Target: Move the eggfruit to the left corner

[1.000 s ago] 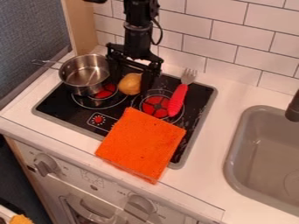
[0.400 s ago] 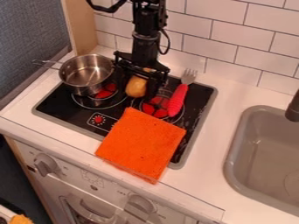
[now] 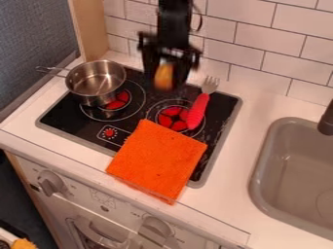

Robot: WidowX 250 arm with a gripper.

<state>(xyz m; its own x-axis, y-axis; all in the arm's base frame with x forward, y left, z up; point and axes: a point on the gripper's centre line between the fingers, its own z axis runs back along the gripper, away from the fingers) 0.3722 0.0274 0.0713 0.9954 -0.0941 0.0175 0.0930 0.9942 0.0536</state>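
Bright orange cloth [image 3: 156, 160], pinkish-red fork handle [image 3: 197, 111], black stovetop [image 3: 60, 113] with red-and-white burner markings.

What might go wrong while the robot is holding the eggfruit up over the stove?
The round, smooth-looking eggfruit could slip out of the gripper, drop onto the stove and maybe roll away. The pot sits on the left side, so if the robot goes that way too low, it might bump the pot and shove it. The pot's handle sticks out to the left too, so it could get knocked near that corner.
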